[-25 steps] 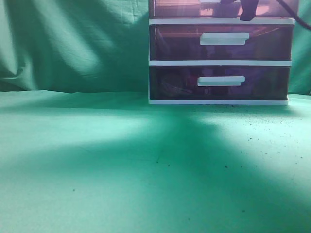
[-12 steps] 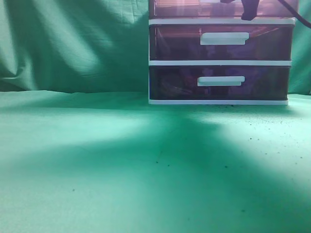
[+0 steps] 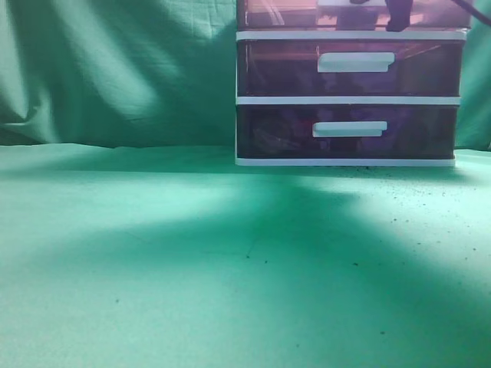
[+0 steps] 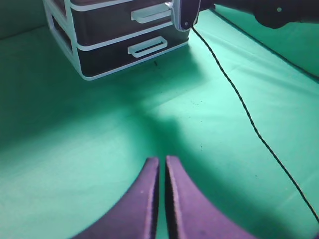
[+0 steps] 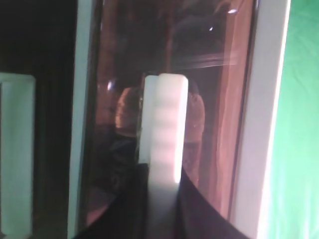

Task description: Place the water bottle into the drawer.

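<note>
The water bottle is out of view in every frame. The dark translucent drawer unit [image 3: 349, 100] with white frames stands at the back right of the green cloth; it also shows in the left wrist view [image 4: 99, 45]. My right gripper [image 3: 397, 19] is at the top drawer [image 3: 291, 14], at the frame's upper edge. In the right wrist view its dark fingers [image 5: 162, 184] are shut on that drawer's white handle [image 5: 167, 129]. My left gripper [image 4: 162, 162] is shut and empty, above the cloth in front of the unit.
The two lower drawers [image 3: 349, 126] are closed. A black cable [image 4: 239, 99] runs across the cloth to the right of the unit. The right arm [image 4: 187, 12] hangs in front of the unit's top. Green cloth hangs behind.
My right gripper's finger has shifted slightly up and to the right at the top drawer. The drawer unit has nudged very slightly. The left arm has not visibly moved.
</note>
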`<state>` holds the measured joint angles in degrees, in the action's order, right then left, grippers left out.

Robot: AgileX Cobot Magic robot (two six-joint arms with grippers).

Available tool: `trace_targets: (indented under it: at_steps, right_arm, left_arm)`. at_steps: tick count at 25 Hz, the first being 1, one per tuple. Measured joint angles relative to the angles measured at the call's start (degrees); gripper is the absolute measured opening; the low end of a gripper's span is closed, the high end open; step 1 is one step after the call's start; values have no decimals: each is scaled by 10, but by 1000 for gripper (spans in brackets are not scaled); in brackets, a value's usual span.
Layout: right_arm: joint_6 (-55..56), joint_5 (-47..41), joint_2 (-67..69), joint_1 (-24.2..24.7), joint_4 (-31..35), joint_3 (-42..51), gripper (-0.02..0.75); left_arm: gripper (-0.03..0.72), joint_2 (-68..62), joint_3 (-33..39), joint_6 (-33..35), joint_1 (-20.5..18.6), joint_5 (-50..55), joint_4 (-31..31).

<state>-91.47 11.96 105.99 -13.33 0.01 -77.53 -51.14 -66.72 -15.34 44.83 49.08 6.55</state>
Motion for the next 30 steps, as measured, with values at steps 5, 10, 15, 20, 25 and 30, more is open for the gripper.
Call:
trace_targets:
  at_steps: [5, 10, 15, 20, 25, 30]
  right_arm:
    - [18, -1, 4, 1, -26, -7, 141]
    - [33, -36, -5, 1, -27, -14, 385]
    - [70, -92, -14, -5, -15, -16, 498]
    - [88, -136, -24, -15, 19, -17, 524]
    - [92, -213, -62, -27, 64, -17, 524]
    - [96, -283, -114, -43, 101, -17, 524]
  left_arm:
    - [0, 0, 0, 1, 0, 3, -1]
    - [0, 0, 0, 1, 0, 6, -1]
    - [0, 0, 0, 1, 0, 11, 0]
    - [0, 0, 0, 1, 0, 16, 19]
    - [0, 0, 0, 1, 0, 18, 29]
    - [0, 0, 0, 1, 0, 20, 30]
